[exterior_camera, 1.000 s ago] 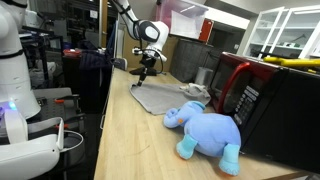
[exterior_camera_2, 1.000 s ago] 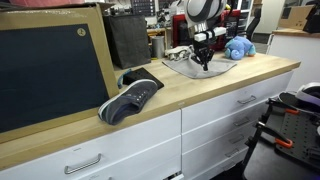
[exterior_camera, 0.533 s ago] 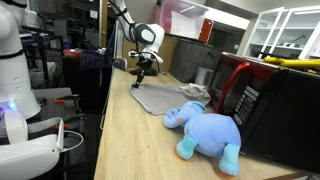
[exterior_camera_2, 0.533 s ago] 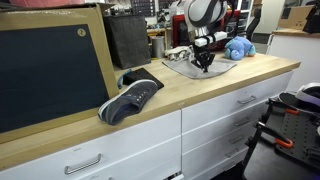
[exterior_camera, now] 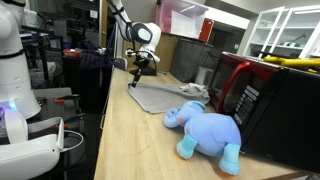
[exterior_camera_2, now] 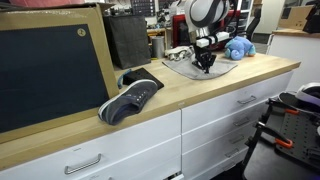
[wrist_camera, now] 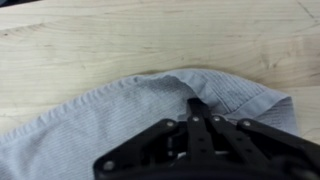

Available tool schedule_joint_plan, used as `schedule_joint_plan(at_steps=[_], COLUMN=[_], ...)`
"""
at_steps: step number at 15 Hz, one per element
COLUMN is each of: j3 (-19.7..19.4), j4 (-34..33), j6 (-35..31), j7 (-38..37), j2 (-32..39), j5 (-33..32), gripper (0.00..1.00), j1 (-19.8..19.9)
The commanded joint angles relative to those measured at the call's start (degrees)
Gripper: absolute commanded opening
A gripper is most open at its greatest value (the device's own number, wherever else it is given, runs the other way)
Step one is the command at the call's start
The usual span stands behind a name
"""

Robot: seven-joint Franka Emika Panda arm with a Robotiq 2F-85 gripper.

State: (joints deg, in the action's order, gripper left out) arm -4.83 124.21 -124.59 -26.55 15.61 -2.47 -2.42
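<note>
My pincer point(wrist_camera: 196, 104) is clamped on the grey cloth point(wrist_camera: 90, 120); I should pull gently so the pinched edge beneath me doesn't slip.

Over the last second the gripper point(exterior_camera: 137, 72) travelled a short way across the wooden counter point(exterior_camera: 122, 140) towards its open front edge, drifting left in an exterior view and slightly right and lower in an exterior view point(exterior_camera_2: 207, 64). The pinched corner of the grey cloth point(exterior_camera: 165, 97) came along with it, so that end bunched up and crept nearer the edge
</note>
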Motion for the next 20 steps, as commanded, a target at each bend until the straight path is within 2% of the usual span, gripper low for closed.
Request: schedule_joint_plan(at_steps=[1,9,13,14,17,20], j3=[1.0,3.1,3.8,3.4,1.3,-1.5], j4=[4.2,6.8,6.9,7.0,4.9,-0.3], j6=[0.9,4.6,7.0,6.0,2.8,1.5], j7=[-1.3,-1.0,5.4,7.1,12.6,15.5], j2=[-2.4,-4.6,-7.2,-8.0,-9.7,-8.0], j5=[-0.1,0.1,0.7,-0.1,-1.2,-3.2], gripper=[0.0,0.0,0.0,0.19,0.41,0.63], j1=[-1.1,-2.2,-1.0,-0.5,2.5,6.0])
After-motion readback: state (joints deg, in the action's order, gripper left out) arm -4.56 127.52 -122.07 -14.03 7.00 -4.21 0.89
